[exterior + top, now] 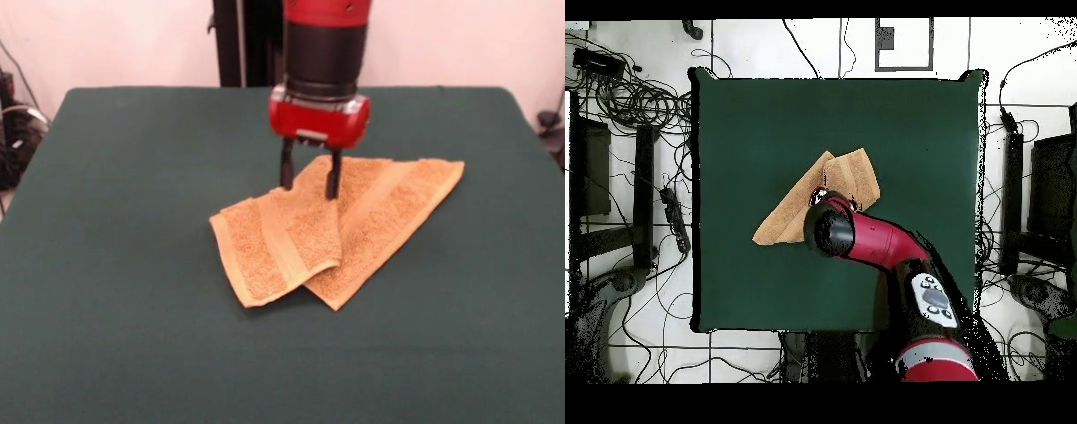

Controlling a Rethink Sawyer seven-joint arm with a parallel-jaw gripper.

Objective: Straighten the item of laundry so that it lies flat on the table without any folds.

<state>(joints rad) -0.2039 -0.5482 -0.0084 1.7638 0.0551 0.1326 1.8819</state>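
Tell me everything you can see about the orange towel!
The towel is small, tan-orange and fuzzy like terry cloth, with smoother woven bands near its edges. It is not flat: one part is folded over the other, so two corners point toward the front camera. It lies near the middle of the dark green table. The robot's claw stands open, its two dark fingers pointing down above the towel, not touching the cloth.

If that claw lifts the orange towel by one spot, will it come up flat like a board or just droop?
Probably droop. The towel already lies folded over itself on the table, so it looks soft and limp. Its looped pile suggests it will drag rather than slide. The gripper has its fingers spread, so nothing is pinched.
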